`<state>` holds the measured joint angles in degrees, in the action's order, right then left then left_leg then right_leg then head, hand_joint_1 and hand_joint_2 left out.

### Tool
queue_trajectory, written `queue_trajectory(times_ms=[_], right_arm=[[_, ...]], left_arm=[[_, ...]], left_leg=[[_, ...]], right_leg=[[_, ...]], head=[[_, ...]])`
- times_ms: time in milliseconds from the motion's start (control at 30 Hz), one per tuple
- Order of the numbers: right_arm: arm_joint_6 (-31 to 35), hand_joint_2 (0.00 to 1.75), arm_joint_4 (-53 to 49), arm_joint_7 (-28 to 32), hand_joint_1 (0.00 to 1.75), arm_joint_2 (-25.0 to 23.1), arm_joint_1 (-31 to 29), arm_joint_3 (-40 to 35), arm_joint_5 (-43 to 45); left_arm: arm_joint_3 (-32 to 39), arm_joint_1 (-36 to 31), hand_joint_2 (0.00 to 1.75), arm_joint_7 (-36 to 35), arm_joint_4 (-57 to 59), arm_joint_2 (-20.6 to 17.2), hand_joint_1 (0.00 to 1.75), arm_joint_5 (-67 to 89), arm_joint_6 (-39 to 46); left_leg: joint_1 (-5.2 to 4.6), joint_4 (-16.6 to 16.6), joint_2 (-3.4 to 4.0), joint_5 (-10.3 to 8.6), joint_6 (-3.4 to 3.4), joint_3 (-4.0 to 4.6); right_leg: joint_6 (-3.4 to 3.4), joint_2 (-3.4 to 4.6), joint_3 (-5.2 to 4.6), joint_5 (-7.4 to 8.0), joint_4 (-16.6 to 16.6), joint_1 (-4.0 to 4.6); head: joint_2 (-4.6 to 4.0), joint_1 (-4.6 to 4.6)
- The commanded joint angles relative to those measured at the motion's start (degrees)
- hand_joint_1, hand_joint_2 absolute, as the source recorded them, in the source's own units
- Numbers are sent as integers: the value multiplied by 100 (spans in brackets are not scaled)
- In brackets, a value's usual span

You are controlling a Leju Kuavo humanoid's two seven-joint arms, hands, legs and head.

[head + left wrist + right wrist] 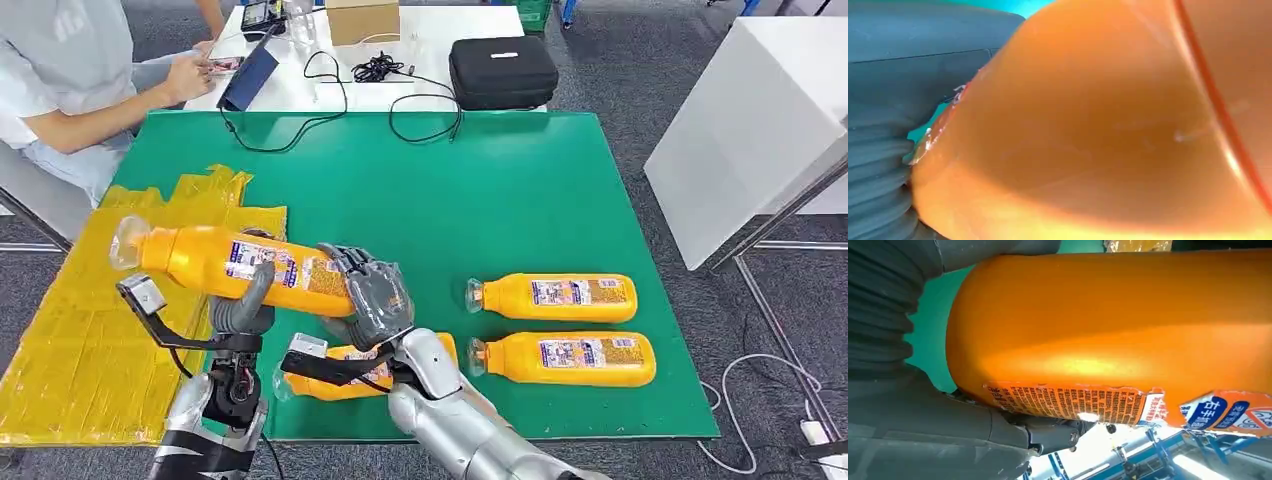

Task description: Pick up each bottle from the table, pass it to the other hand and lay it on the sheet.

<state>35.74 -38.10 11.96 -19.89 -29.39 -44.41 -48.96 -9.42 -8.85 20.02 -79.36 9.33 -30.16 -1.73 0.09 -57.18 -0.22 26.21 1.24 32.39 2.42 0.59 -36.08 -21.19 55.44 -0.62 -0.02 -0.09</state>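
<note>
Both robot hands, left (243, 305) and right (372, 293), grip one orange bottle (235, 262).

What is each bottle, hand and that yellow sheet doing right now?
Held bottle: lifted, lying sideways, gripped by both hands.
Left hand: holding it underneath.
Right hand: gripping its base end.
Three bottles: lying on the green table.
Yellow sheet: crinkled, no bottle on it.

1. The held bottle (1108, 335) has an orange label (1128, 407). A blue patch on it carries white Chinese characters that look like "右手"; the rest of the patch is not clear.
2. The same label has a block of fine dark print, too small to read.
3. The labels of the bottles lying on the desk (560, 190) cannot be read in the head view.
</note>
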Motion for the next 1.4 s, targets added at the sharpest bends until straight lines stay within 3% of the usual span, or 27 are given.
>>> queue_trajectory(times_ms=[33, 133, 233, 300, 1200, 1267, 1300, 1400], right_arm=[[-81, 175, -291, 193, 0, 257, 88, -205, 262], [-245, 175, -844, 310, 0, 404, 235, -1, 652], [-832, 175, -2358, 491, 0, 825, 635, 392, 1582], [-964, 175, -2638, 381, 0, 933, 689, 393, 1601], [-979, 175, -2576, 369, 0, 891, 710, 366, 1580], [-1129, 175, -3190, 642, 0, 989, 959, 657, 2294], [-1189, 0, -3643, 655, 0, 1129, 1113, 736, 2440], [-1707, 0, -5281, 789, 0, 1560, 1729, 1177, 3299]], left_arm=[[270, -349, 175, 40, -98, 79, 175, -107, 153], [347, -258, 175, 112, -262, 64, 175, -57, 285], [454, -109, 175, 277, -554, -60, 175, 274, 489], [475, -76, 175, 273, -615, -83, 175, 263, 497], [470, -92, 175, 268, -578, -52, 175, 284, 496], [391, -102, 175, 628, -680, -153, 175, 1000, 867], [345, -105, 175, 808, -769, -202, 175, 1442, 1130], [168, -224, 175, 1226, -951, -500, 175, 4054, 2838]], left_leg=[[6, 0, -11, 4, -3, -11], [9, -1, -13, 13, -6, -34], [8, -5, -12, 13, -5, -23], [6, -3, -11, 13, -3, -22], [3, 2, -8, 6, -4, -15], [4, 2, -9, 7, -5, -16], [3, 2, -12, 4, -4, -10], [5, -2, -31, 2, -2, 3]], right_leg=[[-4, -16, 17, -6, -3, 7], [-9, -21, 40, -17, -1, 11], [-6, -18, 30, -14, 0, 10], [-5, -17, 28, -14, 0, 7], [-5, -11, 20, -7, -3, 3], [-6, -12, 21, -8, -2, 4], [-5, -15, 16, -7, -2, 3], [-3, -33, 9, -9, -1, 5]], head=[[0, 2], [0, 2], [0, 2], [0, 2], [0, 2], [0, 2], [0, 2], [0, 2]])
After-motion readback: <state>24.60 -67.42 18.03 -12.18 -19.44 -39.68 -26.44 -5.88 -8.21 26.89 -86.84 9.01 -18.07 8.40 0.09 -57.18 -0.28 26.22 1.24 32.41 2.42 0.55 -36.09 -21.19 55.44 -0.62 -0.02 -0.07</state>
